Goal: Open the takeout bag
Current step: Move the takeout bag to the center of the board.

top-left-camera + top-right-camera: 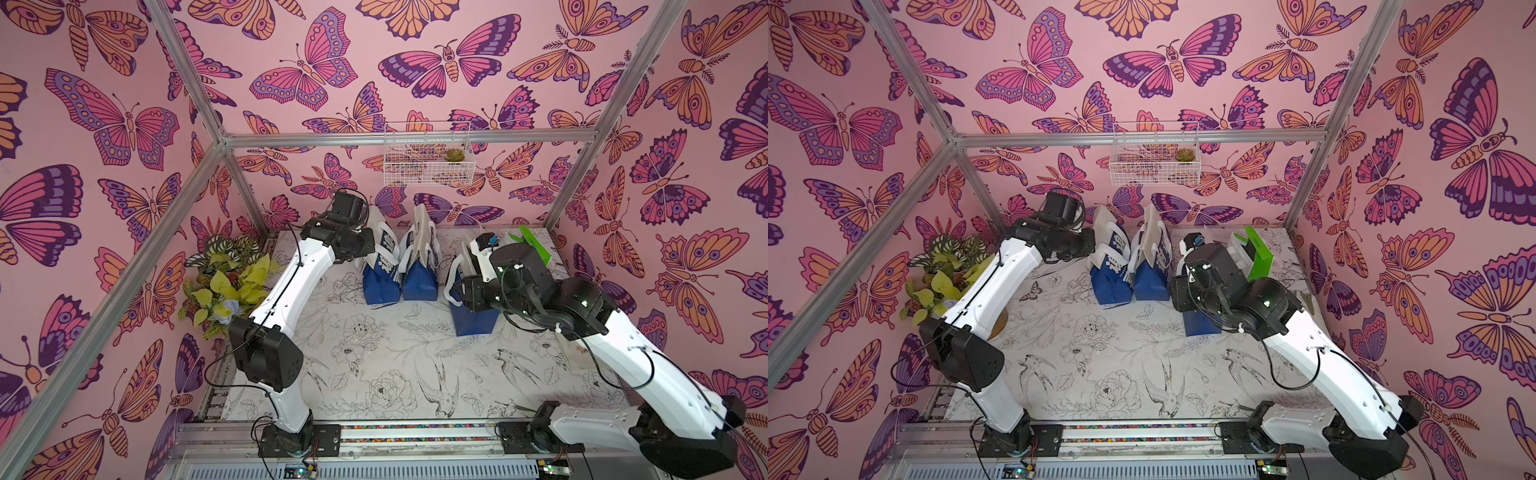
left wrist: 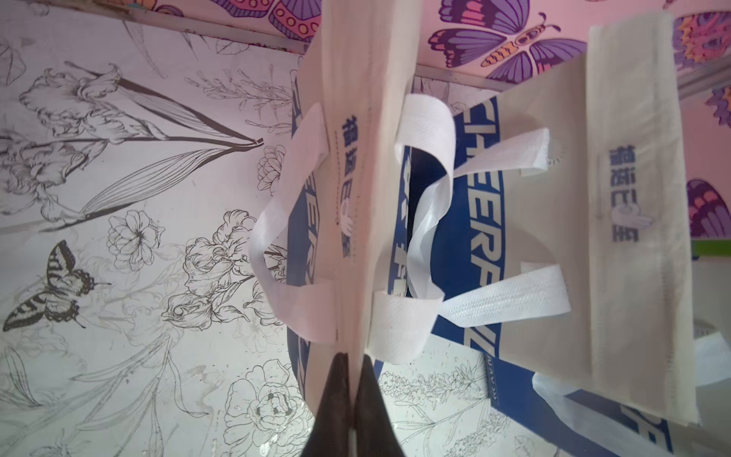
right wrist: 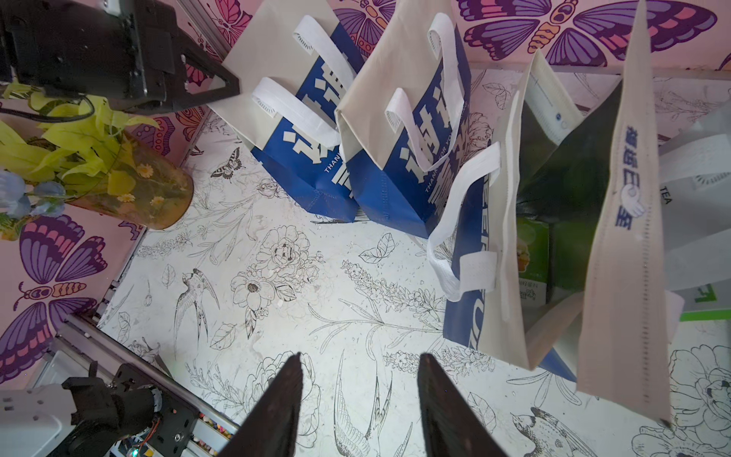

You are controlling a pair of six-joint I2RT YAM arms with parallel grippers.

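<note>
**Takeout bag** [image 1: 380,282]: a blue-and-cream fabric bag with white loop handles [image 2: 277,237]. It stands upright on the table [image 1: 374,365] near the far edge, and of three like bags it is the one nearest the left arm in both top views. Its cream top edge is pressed flat together.

**Left gripper** [image 2: 353,358]: the jaws are brought together, pinching the top edge at one end. In the left wrist view the seam runs straight down between the two dark fingers.

**Middle bag** [image 1: 419,282]: stands just beside the takeout bag, upright, with its top also folded flat.

**Third bag** [image 1: 476,324]: stands apart from the pair, nearer the right arm. In the right wrist view its mouth gapes and a green box [image 3: 532,257] shows inside.

**Right gripper** [image 3: 360,356]: the jaws stand apart with nothing between them, above bare table just beside the third bag.

**Surroundings**:
- A green package [image 1: 536,245] stands upright behind the third bag.
- A vase of yellow-green leaves [image 3: 150,190] sits at the table's left edge.
- A white wire basket [image 1: 428,166] hangs on the back wall, with a small succulent [image 1: 454,155] in it.
- Pink butterfly-print walls enclose the table.
</note>
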